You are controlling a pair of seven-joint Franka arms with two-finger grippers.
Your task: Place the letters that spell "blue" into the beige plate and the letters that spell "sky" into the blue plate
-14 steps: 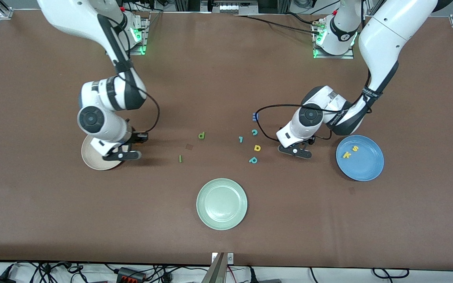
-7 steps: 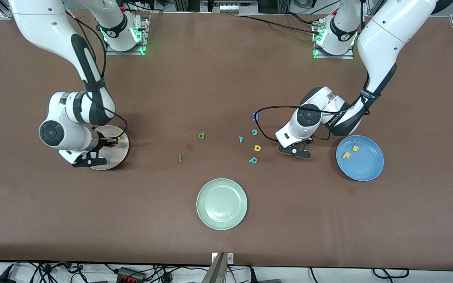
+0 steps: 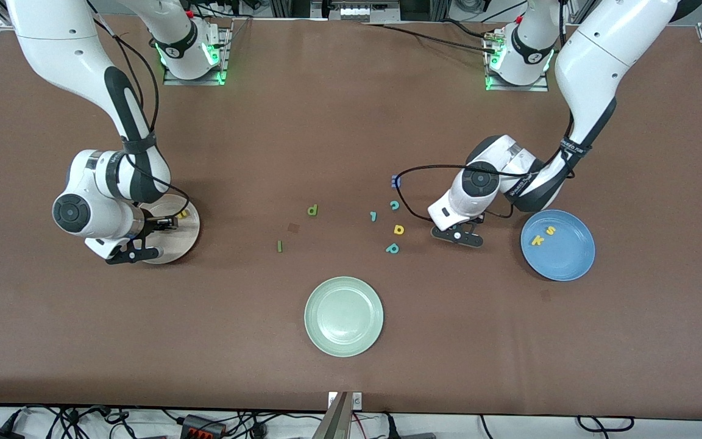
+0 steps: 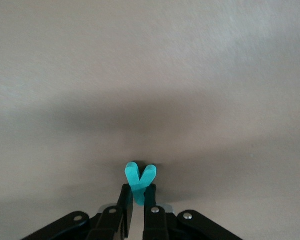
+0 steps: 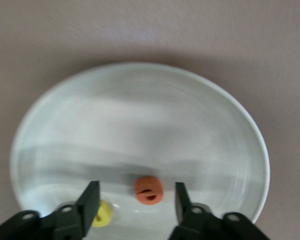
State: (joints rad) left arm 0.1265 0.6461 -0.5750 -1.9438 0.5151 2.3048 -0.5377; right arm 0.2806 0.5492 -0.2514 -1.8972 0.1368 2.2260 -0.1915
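the left gripper (image 4: 138, 202) pinches the teal foam y (image 4: 140, 179) near the round blue plate (image 3: 567, 259). only the right wrist view shows the right gripper (image 5: 135, 197) spread over the orange e (image 5: 149, 190) in the round beige plate (image 5: 230, 150).

beige plate (image 3: 183, 235) half hidden by right arm, teal y's (image 4: 139, 179) stem hidden
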